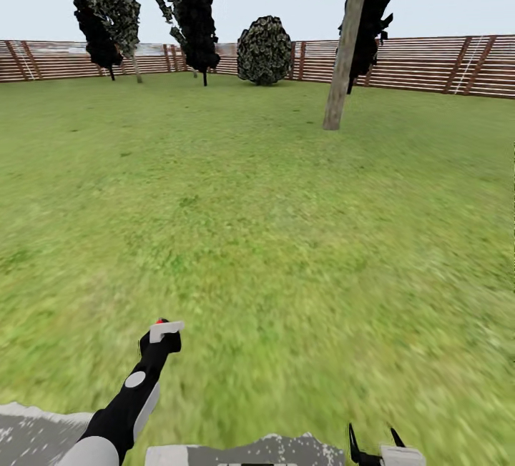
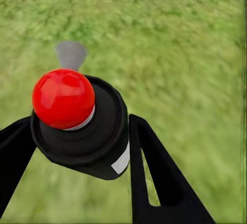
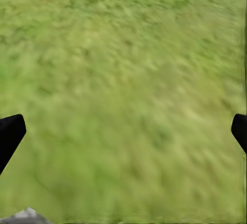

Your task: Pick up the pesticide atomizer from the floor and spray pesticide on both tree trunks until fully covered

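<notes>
Open grass lawn (image 1: pixel 286 237), green, patchy, blurred close in. Ringed at the far edge by a brown slatted fence (image 1: pixel 429 66) under pale sky. Against the fence: dark ragged trees (image 1: pixel 193 8) toward the left, a round dark bush (image 1: pixel 265 50) near centre. Nearer, right of centre, a grey-tan tree trunk (image 1: pixel 347 44), leaning slightly, base planted in the grass.

From the head camera: left gripper (image 1: pixel 163 334) low and left on its black-and-white arm, a red speck at its tip; right gripper (image 1: pixel 375 444) barely in at the bottom edge, black fingertips up.

Closer, from the left wrist: pesticide atomizer (image 2: pixel 85 126), black body, red round cap, white patch on its side, grey nozzle pointing away over the grass. Clamped between the two black fingers (image 2: pixel 154 177) of the left gripper (image 2: pixel 77 147), fingers touching the bottle on both sides.

From the right wrist: grass beneath, a bit of grey-white surface at the bottom left corner, right gripper (image 3: pixel 123 134) fingers (image 3: pixel 10 134) at opposite edges, spread wide, holding nothing.
</notes>
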